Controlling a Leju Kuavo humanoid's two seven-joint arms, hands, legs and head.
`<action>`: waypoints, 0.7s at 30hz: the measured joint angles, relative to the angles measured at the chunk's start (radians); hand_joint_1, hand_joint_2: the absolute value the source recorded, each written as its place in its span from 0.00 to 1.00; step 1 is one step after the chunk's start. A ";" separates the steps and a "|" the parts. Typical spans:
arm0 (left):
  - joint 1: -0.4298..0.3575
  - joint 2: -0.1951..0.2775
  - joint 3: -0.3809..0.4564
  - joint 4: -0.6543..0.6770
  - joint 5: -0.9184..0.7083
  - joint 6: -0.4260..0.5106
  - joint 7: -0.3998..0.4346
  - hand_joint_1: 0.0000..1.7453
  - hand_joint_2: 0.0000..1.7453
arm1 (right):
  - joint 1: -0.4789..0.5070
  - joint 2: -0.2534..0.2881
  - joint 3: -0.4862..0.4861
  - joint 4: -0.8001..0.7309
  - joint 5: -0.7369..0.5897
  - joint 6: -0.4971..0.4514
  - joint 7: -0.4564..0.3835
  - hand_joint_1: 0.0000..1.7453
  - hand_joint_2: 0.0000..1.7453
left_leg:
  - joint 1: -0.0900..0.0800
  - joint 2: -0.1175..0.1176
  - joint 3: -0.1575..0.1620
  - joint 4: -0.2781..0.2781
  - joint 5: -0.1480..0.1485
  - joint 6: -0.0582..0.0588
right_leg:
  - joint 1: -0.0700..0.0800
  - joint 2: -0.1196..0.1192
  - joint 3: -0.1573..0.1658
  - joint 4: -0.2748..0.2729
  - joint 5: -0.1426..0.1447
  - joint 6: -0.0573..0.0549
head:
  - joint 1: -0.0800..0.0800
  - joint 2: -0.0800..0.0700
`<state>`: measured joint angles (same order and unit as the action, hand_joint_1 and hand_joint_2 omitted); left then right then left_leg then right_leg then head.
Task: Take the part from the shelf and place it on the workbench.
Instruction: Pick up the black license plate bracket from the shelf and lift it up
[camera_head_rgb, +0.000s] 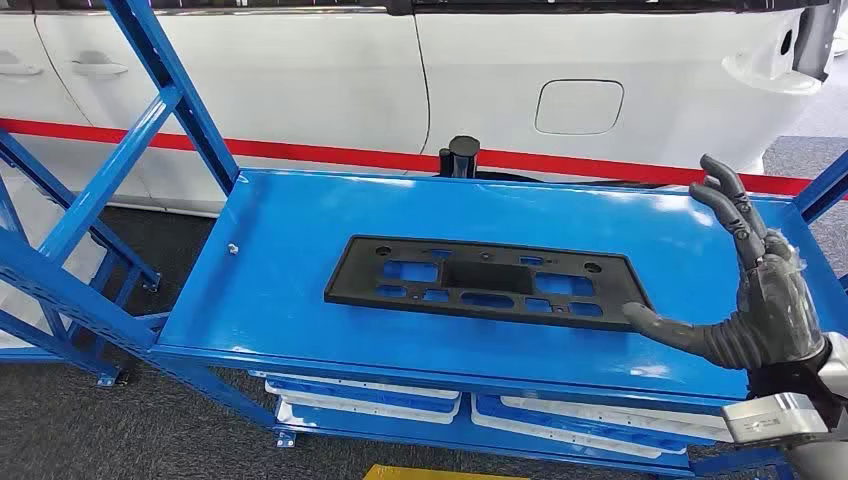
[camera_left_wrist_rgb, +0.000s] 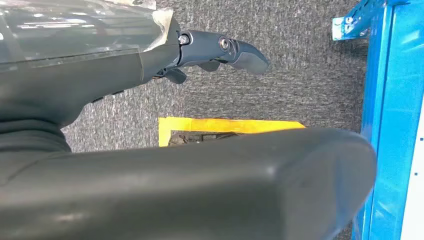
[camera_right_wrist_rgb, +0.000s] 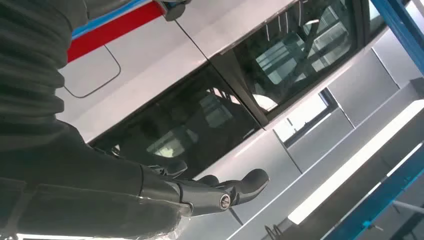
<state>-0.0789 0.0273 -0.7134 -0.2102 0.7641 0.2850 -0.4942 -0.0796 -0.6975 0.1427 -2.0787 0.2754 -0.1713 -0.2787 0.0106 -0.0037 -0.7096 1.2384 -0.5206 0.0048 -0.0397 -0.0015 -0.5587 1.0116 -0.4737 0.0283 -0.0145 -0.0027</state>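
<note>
Robot's right hand (camera_head_rgb: 765, 300): dark grey jointed plastic fingers, clear film wrap over palm, silver metal wrist block (camera_head_rgb: 778, 416) below with small screws. Left hand (camera_left_wrist_rgb: 150, 150): thick matte grey thumb, darker finger with round silver pivot screw (camera_left_wrist_rgb: 223, 44), clear film taped over ribbed grey cover.

One black part (camera_head_rgb: 485, 283) lies on one blue shelf (camera_head_rgb: 270, 260). Below it sit four white-edged trays (camera_head_rgb: 360, 390) in two stacks of two, as far as can be seen. One white car (camera_head_rgb: 600, 90) stands behind, and one yellow floor marking (camera_left_wrist_rgb: 225, 125) is noted.
</note>
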 joint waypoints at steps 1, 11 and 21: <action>-0.001 0.000 0.000 0.000 -0.001 0.000 0.001 0.00 0.00 | 0.004 -0.003 0.000 -0.002 -0.001 0.000 0.003 0.00 1.00 | 0.001 0.000 0.024 -0.046 0.021 0.001 | -0.001 0.001 0.001 0.000 -0.001 0.001 | 0.000 0.000; -0.017 0.003 -0.019 -0.001 -0.028 -0.007 0.055 0.00 0.00 | 0.178 -0.069 -0.045 -0.092 0.019 -0.010 0.039 0.00 1.00 | -0.015 -0.005 0.117 -0.223 0.068 0.019 | 0.008 -0.001 0.009 -0.012 -0.005 0.021 | 0.002 0.000; -0.028 0.005 -0.029 -0.002 -0.032 -0.009 0.065 0.00 0.00 | 0.214 -0.078 -0.051 -0.122 0.024 -0.010 0.050 0.00 1.00 | -0.019 -0.005 0.118 -0.222 0.066 0.031 | 0.004 -0.001 0.012 -0.021 0.000 0.034 | 0.002 0.000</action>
<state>-0.1064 0.0321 -0.7420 -0.2125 0.7325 0.2758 -0.4293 0.1347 -0.7757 0.0913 -2.2010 0.2994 -0.1811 -0.2290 -0.0085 -0.0085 -0.5920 1.0165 -0.4545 0.0359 -0.0353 -0.0022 -0.5466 0.9905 -0.4736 0.0624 -0.0129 -0.0027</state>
